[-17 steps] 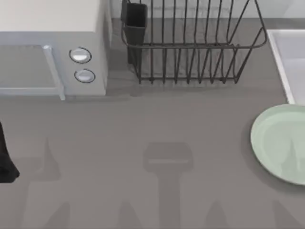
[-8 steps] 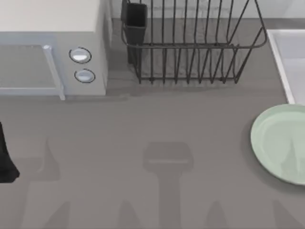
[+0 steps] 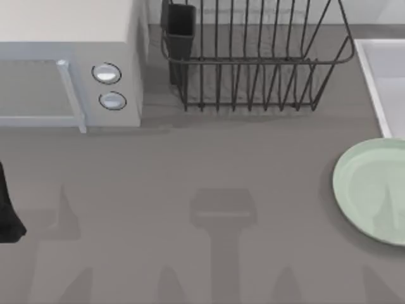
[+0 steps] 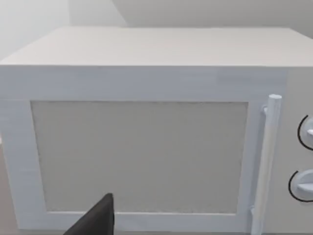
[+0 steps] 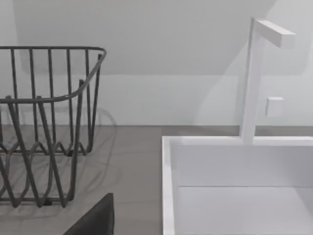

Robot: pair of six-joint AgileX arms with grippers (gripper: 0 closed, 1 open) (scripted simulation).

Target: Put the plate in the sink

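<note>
The left gripper (image 3: 7, 215) sits at the table's (image 3: 190, 171) far left edge, facing the microwave (image 4: 142, 142), and I cannot tell how its fingers stand; a dark finger (image 4: 95, 220) pokes into the left wrist view and nothing appears held. The right gripper's dark finger (image 5: 95, 218) shows in its own wrist view, looking over the sink (image 5: 168, 186) and the rack (image 5: 44, 127); how far it is open I cannot tell either, and it seems to carry nothing. The plate (image 3: 370, 190) lies flat on the table at the right, cut off by the view's edge, just in front of the sink (image 3: 380, 82), whose rim it nearly meets. It is likely stiff, glossy and slippery, and breakable if dropped. Lying flat, it offers only its shallow raised rim for a pinch, so the near or left edge looks the best hold, one finger over the rim and one under. A firm grip and a low, level carry would suit it, since it is wide and would tip from an edge hold.
</note>
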